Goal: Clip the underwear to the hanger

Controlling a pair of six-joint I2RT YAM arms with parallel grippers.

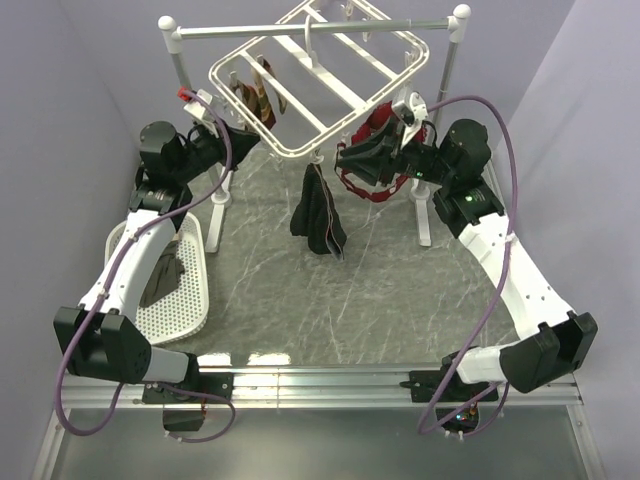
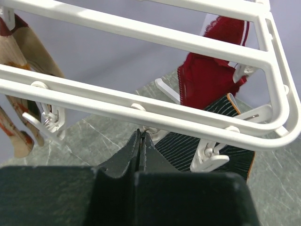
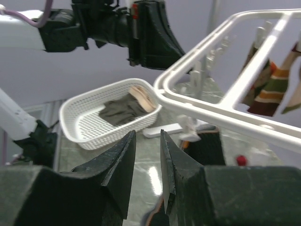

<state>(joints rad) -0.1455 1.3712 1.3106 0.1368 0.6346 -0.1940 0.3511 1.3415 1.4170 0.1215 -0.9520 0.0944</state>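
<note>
left gripper: my jaws are pressed flat together at lower centre of the left wrist view, tips just under the near double rail of the hanger; I cannot tell whether they pinch anything
right gripper: my jaws stand partly apart with the table showing through the gap; a dark, orange-edged sliver sits low between them and I cannot tell what it is
underwear: hangs limp from the hanger's near rail, centre of the top view, between my two grippers
clip: white, lying against the underwear's upper part, right of my left tips
hanger: tilted, hooked on the rail stand, upper centre of the top view
other garments: dark red bra upper right, argyle garment upper left in the left wrist view
basket: lower left of the top view, dark cloth inside
</note>
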